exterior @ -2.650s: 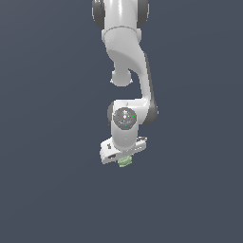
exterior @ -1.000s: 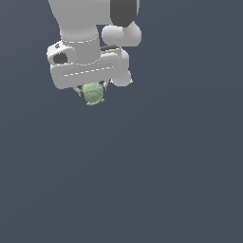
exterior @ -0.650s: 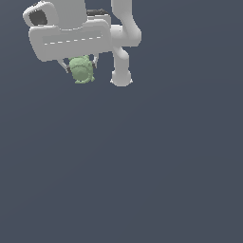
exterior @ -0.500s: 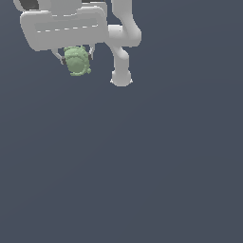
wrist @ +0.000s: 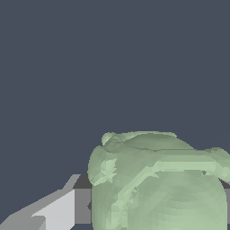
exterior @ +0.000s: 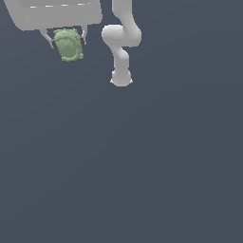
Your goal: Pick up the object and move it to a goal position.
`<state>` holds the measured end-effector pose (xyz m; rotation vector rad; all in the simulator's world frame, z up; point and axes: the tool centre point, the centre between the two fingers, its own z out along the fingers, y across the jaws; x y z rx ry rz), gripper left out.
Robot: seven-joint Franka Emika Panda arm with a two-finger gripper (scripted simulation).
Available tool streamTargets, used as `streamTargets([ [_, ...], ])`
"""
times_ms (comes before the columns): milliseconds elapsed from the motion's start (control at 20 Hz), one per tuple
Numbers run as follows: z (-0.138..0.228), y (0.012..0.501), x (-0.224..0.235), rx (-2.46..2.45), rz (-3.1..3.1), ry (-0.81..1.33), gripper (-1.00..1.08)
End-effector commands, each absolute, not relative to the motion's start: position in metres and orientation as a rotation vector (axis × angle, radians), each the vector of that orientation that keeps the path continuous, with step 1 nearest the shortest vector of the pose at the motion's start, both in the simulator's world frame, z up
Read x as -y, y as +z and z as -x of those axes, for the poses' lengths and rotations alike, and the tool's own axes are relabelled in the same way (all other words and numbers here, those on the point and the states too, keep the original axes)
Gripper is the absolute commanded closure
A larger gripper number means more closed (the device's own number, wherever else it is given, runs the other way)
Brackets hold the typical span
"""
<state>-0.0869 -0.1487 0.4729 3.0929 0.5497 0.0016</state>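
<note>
high in the exterior view's left corner, the white gripper is clamped on the pale green knobbly lump — one slim finger on each flank, dark pads pressed against its sides, with most of the lump hanging below the gripper's broad body. it hangs in open space against the flat grey backdrop, touching nothing but the fingers. the arm's white links curl down just to the exterior view's right of it. no goal marker shows in either view, so how far the carry has left to go cannot be told.

the wrist view's lower right is filled by the lump, with one pale finger and its dark pad meeting the lump's side; the other finger is mostly hidden behind the green bulk.

judging by its look, the lump is small and probably light, and it shows no squashing where the pads bear on it, so it likely behaves as stiff. its bumps are the tricky part — pads resting on knobs rather than flat faces could let it pivot or creep. the sensible hold is across its widest middle, pads on opposite flanks, which is roughly where they sit.
</note>
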Motion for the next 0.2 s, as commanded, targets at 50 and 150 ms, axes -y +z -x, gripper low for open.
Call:
streamTargets([
  [50, 0.0868, 0.4746, 0.1496, -0.551, -3.093, 0.000, 1.08],
  [150, 0.0863, 0.4737, 0.1494, -0.551, -3.093, 0.000, 1.08],
])
